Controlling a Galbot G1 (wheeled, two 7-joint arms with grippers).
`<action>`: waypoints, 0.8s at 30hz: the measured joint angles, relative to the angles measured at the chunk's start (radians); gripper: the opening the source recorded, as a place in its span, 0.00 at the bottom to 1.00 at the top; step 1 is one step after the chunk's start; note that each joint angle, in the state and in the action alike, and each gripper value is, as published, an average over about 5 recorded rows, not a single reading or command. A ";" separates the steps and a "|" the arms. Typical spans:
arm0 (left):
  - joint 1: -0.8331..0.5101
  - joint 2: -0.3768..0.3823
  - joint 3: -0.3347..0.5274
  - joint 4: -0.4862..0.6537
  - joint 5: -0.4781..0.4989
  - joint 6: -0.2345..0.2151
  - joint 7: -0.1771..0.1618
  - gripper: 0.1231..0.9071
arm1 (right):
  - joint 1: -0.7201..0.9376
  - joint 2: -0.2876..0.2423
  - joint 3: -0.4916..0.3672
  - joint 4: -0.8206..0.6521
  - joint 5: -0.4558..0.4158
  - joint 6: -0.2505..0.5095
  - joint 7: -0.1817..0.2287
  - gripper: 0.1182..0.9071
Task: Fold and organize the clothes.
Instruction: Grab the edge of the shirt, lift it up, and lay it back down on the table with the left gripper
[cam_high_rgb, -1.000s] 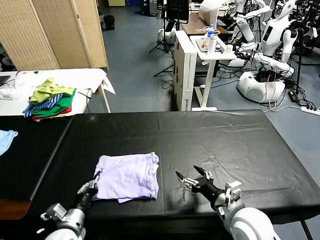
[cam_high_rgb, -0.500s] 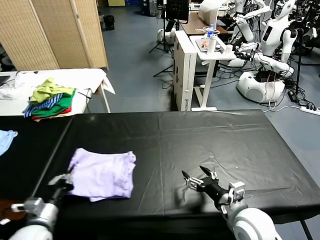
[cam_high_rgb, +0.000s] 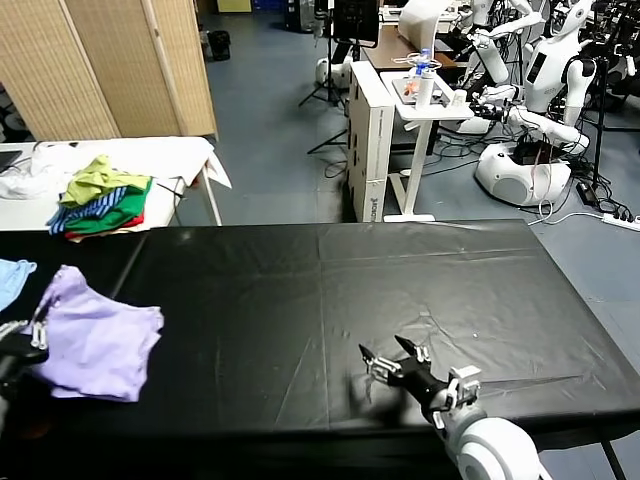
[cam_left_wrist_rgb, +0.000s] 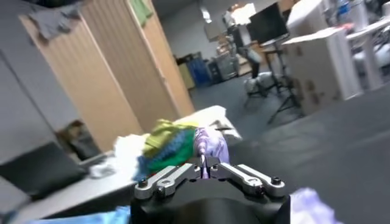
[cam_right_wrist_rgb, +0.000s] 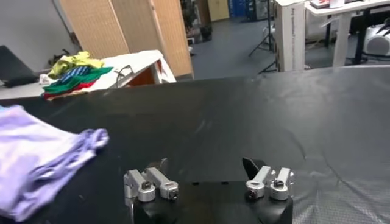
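**Folded lavender T-shirt held at the table's left edge**

Folded lavender T-shirt (cam_high_rgb: 95, 338) lying at the far left of the black table (cam_high_rgb: 330, 300), upper corner lifted off the cloth and pinched by the left gripper (cam_high_rgb: 38, 328). In the left wrist view, left gripper's (cam_left_wrist_rgb: 204, 169) fingers closed together on a bunched fold of the lavender fabric (cam_left_wrist_rgb: 210, 143), which stands up between the tips. Rest of the shirt draped down onto the table, layers stacked, lower edge near the table's front. Just beside the shirt's top corner, at the left border of the head view, a light blue garment (cam_high_rgb: 14, 278).

Right gripper (cam_high_rgb: 392, 362) low over the table near the front edge, right of centre, well apart from the shirt. Jaws spread wide and empty, clearly seen in the right wrist view (cam_right_wrist_rgb: 207, 173), with bare black cloth between the fingertips and the shirt (cam_right_wrist_rgb: 42, 155) off to one side.

Behind the black table, a white table (cam_high_rgb: 150, 165) carrying a pile of green, striped and red clothes (cam_high_rgb: 100, 200). Bamboo screen (cam_high_rgb: 110, 65) standing beyond it.
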 joint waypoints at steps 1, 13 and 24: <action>0.016 0.012 -0.024 -0.010 0.003 0.004 -0.007 0.07 | 0.001 0.002 -0.003 -0.003 -0.003 0.001 0.000 1.00; -0.025 -0.143 0.175 -0.198 0.088 0.114 -0.134 0.07 | -0.032 0.000 0.000 0.013 -0.028 0.002 0.000 1.00; -0.142 -0.378 0.542 -0.155 0.078 0.120 -0.176 0.07 | -0.051 0.001 0.024 0.016 -0.033 0.000 0.002 1.00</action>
